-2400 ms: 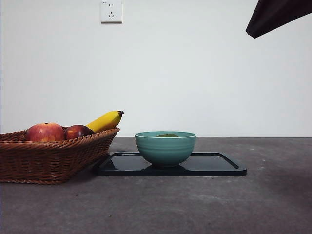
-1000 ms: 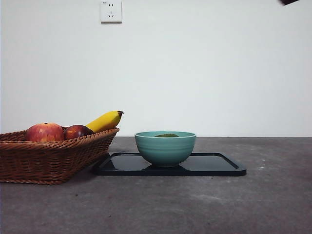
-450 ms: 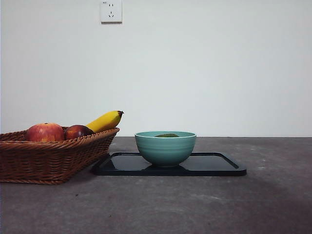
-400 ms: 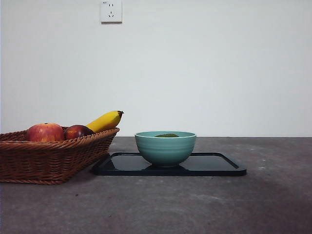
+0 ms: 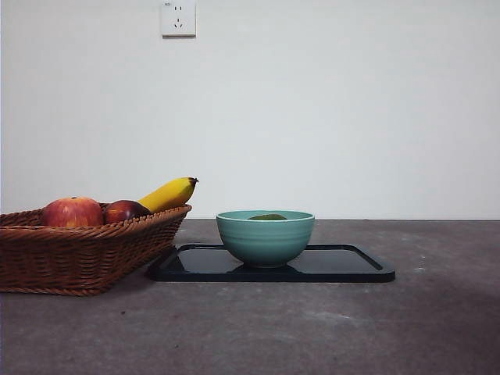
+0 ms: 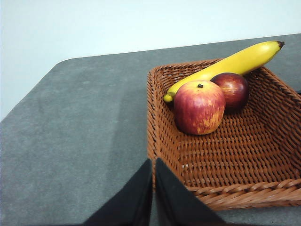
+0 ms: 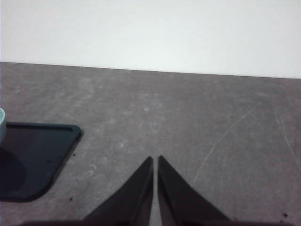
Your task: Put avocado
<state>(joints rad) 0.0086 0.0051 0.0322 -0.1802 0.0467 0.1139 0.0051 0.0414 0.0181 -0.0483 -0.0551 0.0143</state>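
The avocado [image 5: 268, 217] lies inside the teal bowl [image 5: 265, 238]; only its dark olive-green top shows above the rim in the front view. The bowl stands on a black tray [image 5: 344, 266]. Neither arm shows in the front view. My left gripper [image 6: 154, 162] is shut and empty, held above the table beside the wicker basket [image 6: 225, 165]. My right gripper [image 7: 155, 159] is shut and empty, over bare table to the side of the tray [image 7: 33, 155]. The avocado is out of view in both wrist views.
The wicker basket [image 5: 78, 254] at the left holds a red apple [image 5: 73, 212], a dark red-purple fruit [image 5: 125, 211] and a banana [image 5: 168, 194]. A wall socket [image 5: 178, 17] is on the back wall. Grey table [image 5: 312, 328] stretches in front.
The dark arm at the top right corner of the front view has drawn back and out of the picture. The bowl, avocado and basket have not moved.
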